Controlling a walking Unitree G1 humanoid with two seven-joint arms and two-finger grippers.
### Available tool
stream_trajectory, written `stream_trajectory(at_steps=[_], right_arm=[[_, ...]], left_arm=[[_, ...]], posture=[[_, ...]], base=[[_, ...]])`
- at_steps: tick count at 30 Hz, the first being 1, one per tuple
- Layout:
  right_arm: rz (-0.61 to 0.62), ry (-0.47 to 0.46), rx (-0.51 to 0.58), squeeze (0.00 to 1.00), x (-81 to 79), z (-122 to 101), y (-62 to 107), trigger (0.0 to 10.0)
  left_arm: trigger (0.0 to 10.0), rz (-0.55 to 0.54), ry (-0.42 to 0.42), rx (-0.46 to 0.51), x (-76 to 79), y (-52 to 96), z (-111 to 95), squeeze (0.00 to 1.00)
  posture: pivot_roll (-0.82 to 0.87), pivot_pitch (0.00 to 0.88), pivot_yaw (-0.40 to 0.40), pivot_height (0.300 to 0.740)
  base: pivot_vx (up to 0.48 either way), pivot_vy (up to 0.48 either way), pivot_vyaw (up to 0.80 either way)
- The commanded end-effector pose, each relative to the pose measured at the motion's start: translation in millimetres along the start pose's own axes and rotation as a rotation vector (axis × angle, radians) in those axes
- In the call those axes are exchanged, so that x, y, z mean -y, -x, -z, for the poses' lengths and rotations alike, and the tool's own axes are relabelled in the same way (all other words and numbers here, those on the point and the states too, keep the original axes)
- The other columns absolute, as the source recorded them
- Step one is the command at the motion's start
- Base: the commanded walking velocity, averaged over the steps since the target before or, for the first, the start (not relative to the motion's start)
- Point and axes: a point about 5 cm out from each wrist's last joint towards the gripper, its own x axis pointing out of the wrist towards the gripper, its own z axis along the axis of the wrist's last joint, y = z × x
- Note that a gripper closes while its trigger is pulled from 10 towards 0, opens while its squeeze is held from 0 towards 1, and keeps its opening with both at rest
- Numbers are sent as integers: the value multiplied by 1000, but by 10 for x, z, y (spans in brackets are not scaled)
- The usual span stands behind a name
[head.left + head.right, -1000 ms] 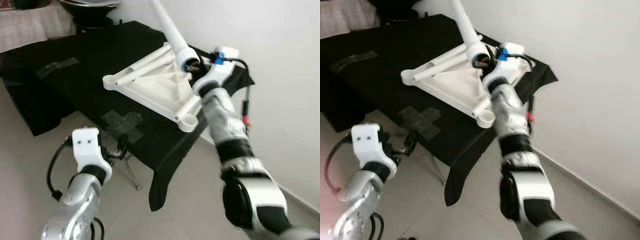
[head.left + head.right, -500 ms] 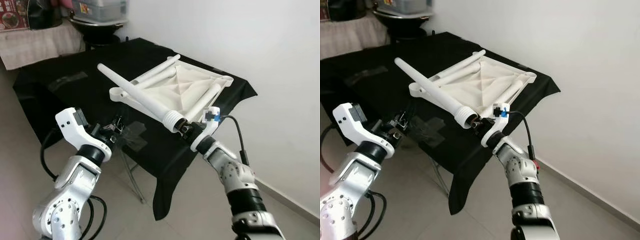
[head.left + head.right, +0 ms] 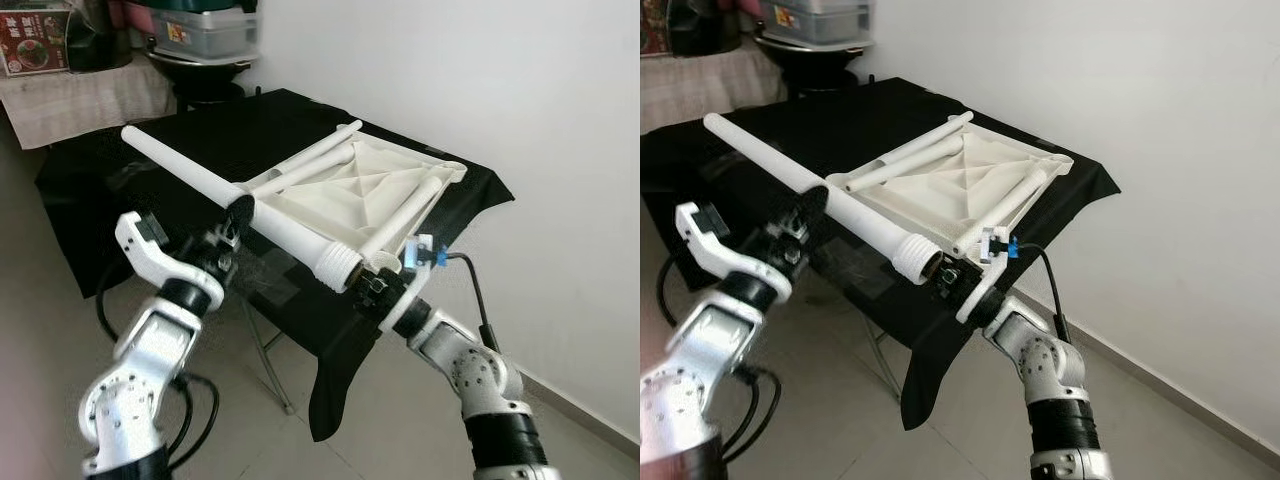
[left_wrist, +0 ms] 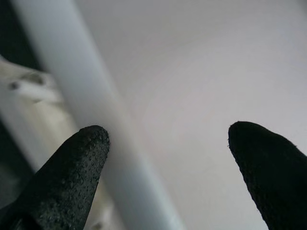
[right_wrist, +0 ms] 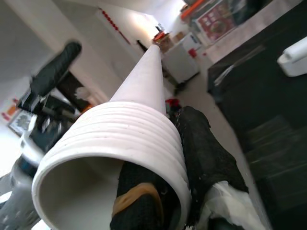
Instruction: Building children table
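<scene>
White table leg [image 3: 250,208] pinched at threaded end by right gripper [image 5: 158,158] — left gripper [image 4: 168,167] spread beside it.

Even, bright daylight with soft shadows under the black cloth [image 3: 330,330]; head views sharp near the white wall [image 3: 480,90], the left arm [image 3: 710,330] slightly motion-blurred; the left wrist view is out of focus on the white tube [image 4: 91,124].

place: a room in a home | signs: tiled floor [image 3: 40,330], plain white wall [image 3: 480,80] | a table under a black cloth [image 3: 150,160] | a side table with a pale cloth [image 3: 70,105] holding boxes [image 3: 205,22] and a dark bowl [image 3: 205,65]
</scene>
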Motion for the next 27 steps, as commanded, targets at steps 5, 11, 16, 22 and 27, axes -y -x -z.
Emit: stream_trajectory(at_steps=[5, 11, 16, 22, 27], right_arm=[[-91, -30, 7, 0, -149, -32, 9, 0], [-148, -64, -14, 0, -237, -4, 21, 0], [-154, -65, -18, 0, -273, -12, 10, 0], [-169, -70, -25, 0, -294, -17, 7, 0], [-196, -83, -84, 0, -347, 46, 56, 0]], left_arm=[[10000, -40, 141, -30, -92, 42, 163, 0], [10000, -35, 143, -30, -107, 29, 151, 0], [10000, -27, 141, -74, -92, 44, 216, 0], [10000, -21, 137, -87, -73, 49, 241, 0], [10000, -1, 117, -80, -38, -2, 175, 0]], posture=[[43, 50, -67, 740], [40, 55, -68, 740], [38, 64, -68, 740], [37, 63, -70, 740], [36, 66, -66, 740]], base=[[0, 0, 0], [0, 0, 0], [0, 0, 0], [0, 0, 0], [0, 0, 0]])
